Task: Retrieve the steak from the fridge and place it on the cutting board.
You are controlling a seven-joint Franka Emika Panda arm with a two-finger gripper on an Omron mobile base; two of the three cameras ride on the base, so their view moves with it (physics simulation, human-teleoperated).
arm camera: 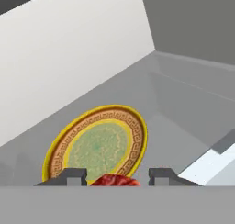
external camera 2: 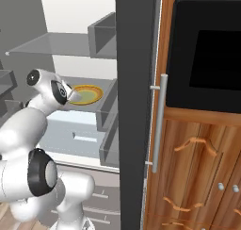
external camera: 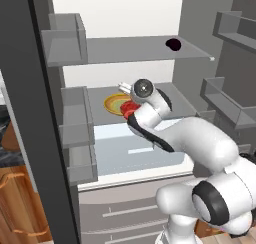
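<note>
Lifting steak (arm camera: 114,180) from fridge (external camera: 30,113) shelf; retrieval step in hand.
Fingers (arm camera: 73,176) flank steak between them, apparently holding it, at 6 o'clock of yellow plate (arm camera: 98,142). Next: withdraw toward cutting board.

There was one fridge (external camera: 30,113), standing open, with two grey shelves inside and one pale drawer (external camera: 135,148) under the lower shelf. On those shelves lay one yellow patterned plate (arm camera: 98,145), one red steak (arm camera: 114,181) and one dark maroon lump (external camera: 173,44). Beside the fridge stood one wooden cabinet (external camera 2: 197,168) with small round knobs, and one dark oven window (external camera 2: 207,54).
</note>
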